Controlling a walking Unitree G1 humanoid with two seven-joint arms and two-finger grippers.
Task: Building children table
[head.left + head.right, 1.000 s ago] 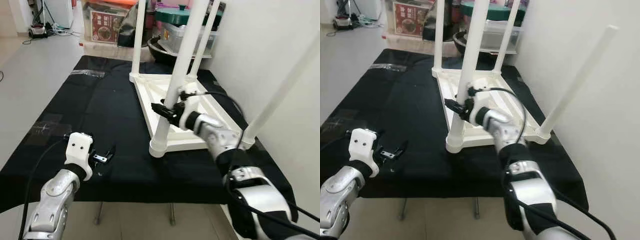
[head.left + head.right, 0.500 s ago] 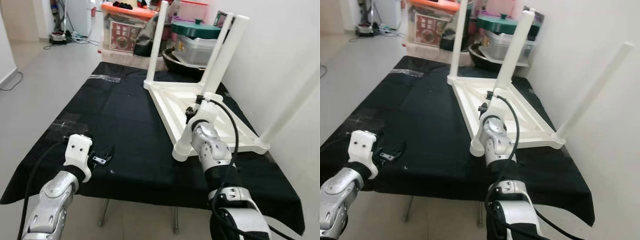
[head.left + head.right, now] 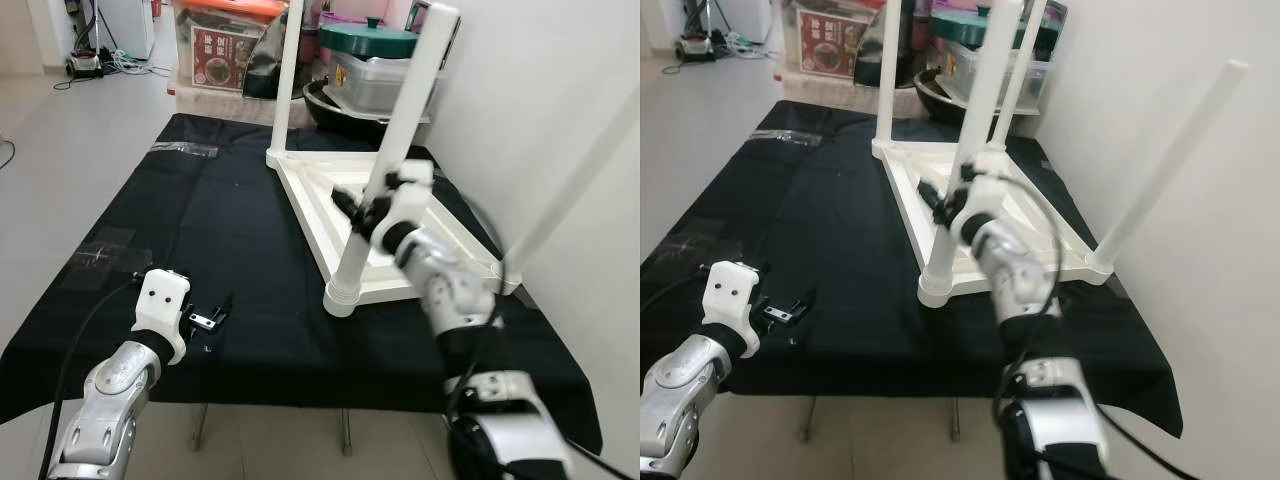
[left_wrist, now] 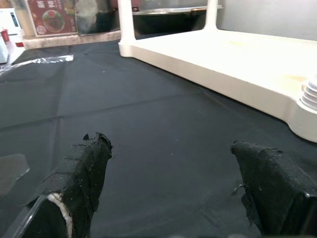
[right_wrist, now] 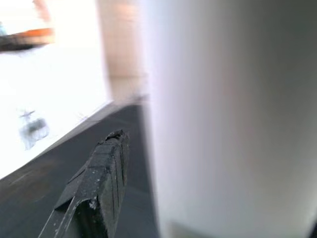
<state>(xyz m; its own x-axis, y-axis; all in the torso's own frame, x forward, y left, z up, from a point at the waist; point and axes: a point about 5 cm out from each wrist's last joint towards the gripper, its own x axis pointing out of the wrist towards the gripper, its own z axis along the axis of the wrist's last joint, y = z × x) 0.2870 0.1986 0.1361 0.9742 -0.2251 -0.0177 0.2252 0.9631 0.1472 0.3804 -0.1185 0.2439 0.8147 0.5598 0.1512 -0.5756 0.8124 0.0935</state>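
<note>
Head views downward; wrist views close

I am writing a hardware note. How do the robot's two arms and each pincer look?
Both arms are silver metal with rounded segments and black joints. The left pincer has a white block-shaped wrist housing with two small dark holes, and a black cable runs along that arm. The right pincer has a white housing too, with a black cable looping beside it. The fingers are black.

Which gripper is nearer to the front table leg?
Right. The right gripper is right at the front leg, fingers around it. The left gripper hovers open over the black cloth, well off to the left.
</note>
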